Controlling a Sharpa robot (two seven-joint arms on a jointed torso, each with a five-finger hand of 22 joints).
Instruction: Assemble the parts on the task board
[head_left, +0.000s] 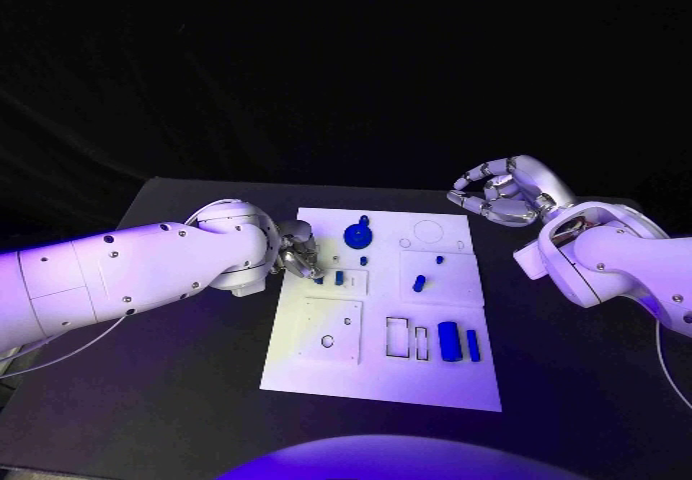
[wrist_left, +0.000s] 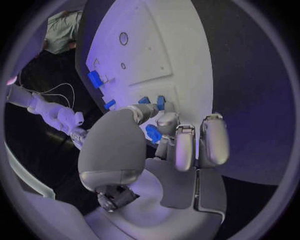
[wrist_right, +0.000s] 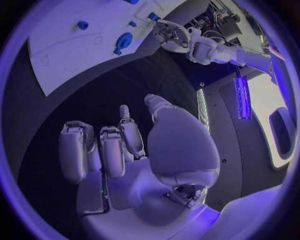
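Note:
The white task board (head_left: 378, 375) lies in the middle of the table. My left hand (head_left: 300, 252) is low over its left edge, and in the left wrist view this hand (wrist_left: 162, 145) pinches a small blue part (wrist_left: 153, 133) between thumb and fingers. Two small blue parts (head_left: 330, 279) stand on the board right beside it. A blue gear-like disc (head_left: 358, 236) sits near the far edge and a blue peg (head_left: 420, 283) in the middle. Two blue bars (head_left: 459, 342) lie at the right. My right hand (head_left: 500, 190) hangs raised beyond the board's far right corner, its fingers half curled and holding nothing.
Bare black table (head_left: 173, 400) surrounds the board on the left, right and near sides. Rectangular slots (head_left: 405, 338) and round holes (head_left: 327, 341) mark the board's near half. In the right wrist view the board (wrist_right: 69, 50), the disc (wrist_right: 124, 40) and my left hand (wrist_right: 172, 34) lie far ahead.

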